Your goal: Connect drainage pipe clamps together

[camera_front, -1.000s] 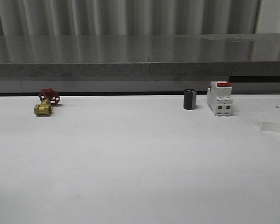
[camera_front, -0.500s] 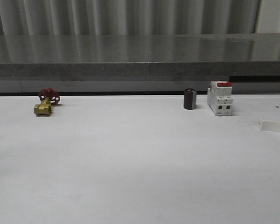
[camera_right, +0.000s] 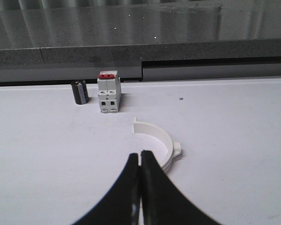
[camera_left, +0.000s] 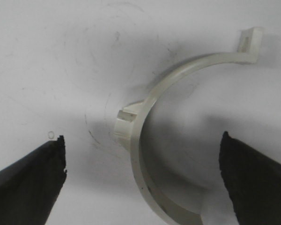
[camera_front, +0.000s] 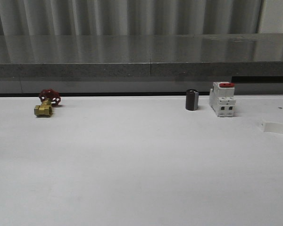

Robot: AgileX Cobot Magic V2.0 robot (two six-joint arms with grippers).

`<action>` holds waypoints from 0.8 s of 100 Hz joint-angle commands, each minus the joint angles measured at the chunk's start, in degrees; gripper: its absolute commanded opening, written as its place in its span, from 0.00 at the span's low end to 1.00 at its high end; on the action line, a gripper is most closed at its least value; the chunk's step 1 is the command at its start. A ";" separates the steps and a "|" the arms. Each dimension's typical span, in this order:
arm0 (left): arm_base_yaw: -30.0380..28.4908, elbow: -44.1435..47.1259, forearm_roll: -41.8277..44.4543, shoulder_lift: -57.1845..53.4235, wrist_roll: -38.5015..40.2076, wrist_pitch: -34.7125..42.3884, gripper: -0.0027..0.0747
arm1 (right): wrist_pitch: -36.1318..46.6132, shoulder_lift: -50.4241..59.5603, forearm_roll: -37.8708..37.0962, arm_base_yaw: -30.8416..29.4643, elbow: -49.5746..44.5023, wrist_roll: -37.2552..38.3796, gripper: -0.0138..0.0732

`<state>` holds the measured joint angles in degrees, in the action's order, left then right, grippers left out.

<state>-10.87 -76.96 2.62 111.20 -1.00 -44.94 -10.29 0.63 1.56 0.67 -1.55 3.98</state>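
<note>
- My left gripper (camera_left: 140, 180) hangs wide open over one clamp half (camera_left: 152, 140) that lies flat on the white counter (camera_left: 61, 56). Its two dark fingertips (camera_left: 30, 180) stand well apart on either side of the arc and hold nothing.
- My right gripper (camera_right: 140, 187) has its fingers pressed together and is empty. The other clamp half (camera_right: 160, 140) lies on the counter just beyond its tips, nearer than the white switch with the red top (camera_right: 108, 92) and the dark cylinder (camera_right: 79, 91).
- In the front view I see only a sliver of white at the far right edge (camera_front: 276, 127), probably that second half, though I can't be sure.
- Risk on the left: the arc is thin and springy, so closing across it could flex it or squirt it sideways, and the mid-rib tab could snag on a fingertip.
- Risk on the right: descending with the fingers together would shove the piece along the slick counter instead of taking it.
- The two halves seem to lie well apart, so mating the end tabs will need both grasps square. A tilted grip would leave the tabs misaligned.
- The brass valve (camera_front: 46, 104) sits far left, out of the way.
</note>
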 commanded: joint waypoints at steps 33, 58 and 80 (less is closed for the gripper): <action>0.03 -1.82 0.18 0.95 -1.39 1.92 0.86 | 4.32 1.13 0.06 -0.27 0.85 -0.34 0.08; 0.03 -1.82 0.18 1.46 -1.52 3.49 0.85 | 4.32 1.13 0.06 -0.27 0.85 -0.34 0.08; 0.03 -1.82 0.28 1.46 -2.81 4.84 0.54 | 4.32 1.13 0.06 -0.27 0.85 -0.34 0.08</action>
<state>-10.87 -77.30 2.62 115.56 -3.64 -42.07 -10.29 0.63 1.56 0.67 -1.55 3.98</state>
